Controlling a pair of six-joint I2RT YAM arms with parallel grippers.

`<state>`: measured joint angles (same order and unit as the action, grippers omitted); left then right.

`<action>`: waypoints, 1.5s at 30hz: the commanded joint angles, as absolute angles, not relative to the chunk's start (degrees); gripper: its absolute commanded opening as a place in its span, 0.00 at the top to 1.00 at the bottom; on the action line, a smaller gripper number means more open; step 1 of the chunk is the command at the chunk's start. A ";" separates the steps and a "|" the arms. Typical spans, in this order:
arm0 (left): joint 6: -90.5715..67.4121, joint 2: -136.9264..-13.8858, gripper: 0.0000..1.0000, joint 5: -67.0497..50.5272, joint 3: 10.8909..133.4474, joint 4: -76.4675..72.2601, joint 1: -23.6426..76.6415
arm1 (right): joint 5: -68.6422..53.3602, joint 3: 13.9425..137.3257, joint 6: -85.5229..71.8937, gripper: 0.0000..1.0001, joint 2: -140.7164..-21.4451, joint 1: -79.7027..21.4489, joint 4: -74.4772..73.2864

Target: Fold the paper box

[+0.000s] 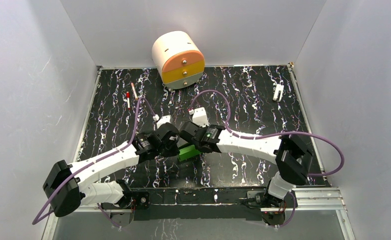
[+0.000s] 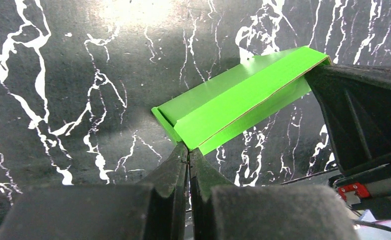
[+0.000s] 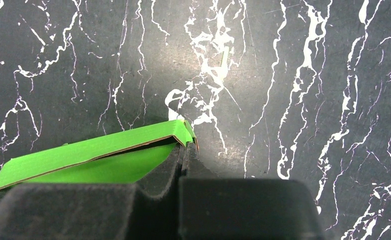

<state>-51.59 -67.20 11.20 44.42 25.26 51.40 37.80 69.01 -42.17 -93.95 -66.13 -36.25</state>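
Observation:
The paper box (image 1: 189, 152) is a bright green, partly folded card held up above the black marbled mat between my two grippers. In the left wrist view the paper box (image 2: 233, 102) rises like a shallow tent, and my left gripper (image 2: 188, 149) is shut with its tips pinching the card's near corner. The right gripper's black body (image 2: 363, 115) covers the card's far end. In the right wrist view my right gripper (image 3: 185, 146) is shut on the folded corner of the paper box (image 3: 93, 150). From above, the left gripper (image 1: 179, 149) and the right gripper (image 1: 198, 146) meet over the card and hide most of it.
A cream cylinder with orange and yellow drawers (image 1: 178, 59) stands at the back centre. Two red-and-white pens (image 1: 128, 100) lie at the back left and a small white clip (image 1: 278, 92) at the back right. White walls enclose the mat on three sides.

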 commanded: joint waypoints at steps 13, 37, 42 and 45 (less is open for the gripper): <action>-52.55 -68.43 1.00 18.34 40.83 26.46 55.81 | 34.38 56.63 -37.80 0.98 -84.32 -66.53 -19.11; -52.43 -71.79 1.00 24.92 39.15 26.42 55.81 | 21.60 53.95 -37.55 1.00 -73.65 -61.82 -21.77; -53.49 -71.69 1.00 25.15 38.39 26.19 55.84 | 19.73 54.85 -40.99 1.00 -75.45 -59.37 -24.47; -53.96 -71.02 1.00 25.54 37.65 26.18 55.86 | 20.80 55.68 -41.57 1.00 -76.38 -59.24 -26.71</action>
<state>-53.25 -69.52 27.09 41.80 16.86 55.61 20.91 52.29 -39.07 -75.75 -59.64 -24.12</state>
